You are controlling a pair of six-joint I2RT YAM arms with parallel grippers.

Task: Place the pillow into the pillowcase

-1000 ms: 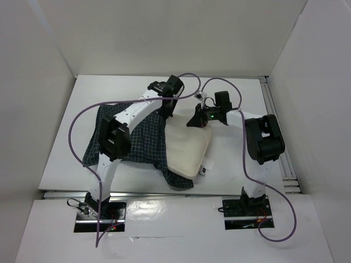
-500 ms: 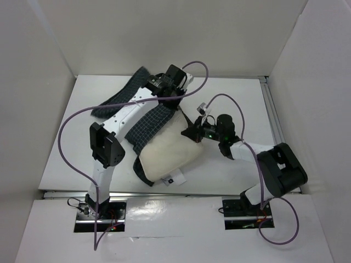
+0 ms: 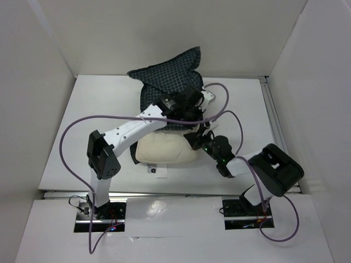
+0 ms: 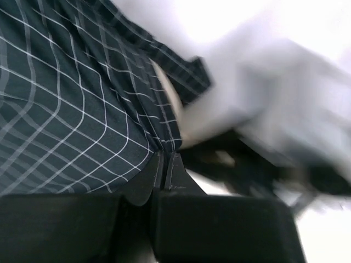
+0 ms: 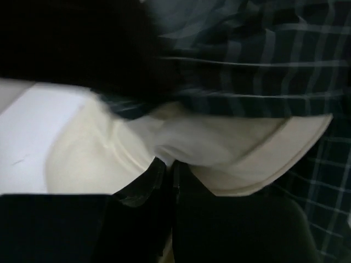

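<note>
One table (image 3: 66, 153), white, bears everything. One pillowcase (image 3: 164, 74), a dark sack with a fine white check, is shown raised at the far middle of the table, its upper part flung out loose past the table's far edge and its lower part draped down toward the arms. It is judged light, limp and apt to fold shut, so that a hold at the hem of the mouth is advised, where the opening can be spread. One pillow (image 3: 164, 150), cream and plump, is shown lying on the table at the near middle, its far edge passing beneath the cloth and the left arm; whether any part is already inside the mouth cannot be told. It is judged light, soft and compressible, likely to bulge and drag against the cloth, and best pinched at a corner or seam. Two grippers are counted. The left gripper (image 4: 166, 164) is seen pinched together on a fold of the checked cloth; the right gripper (image 5: 168, 167) is seen pinched together on cream fabric at the pillow's edge, just beside the check. One small white tag (image 3: 154, 170) is seen at the pillow's near edge.
</note>
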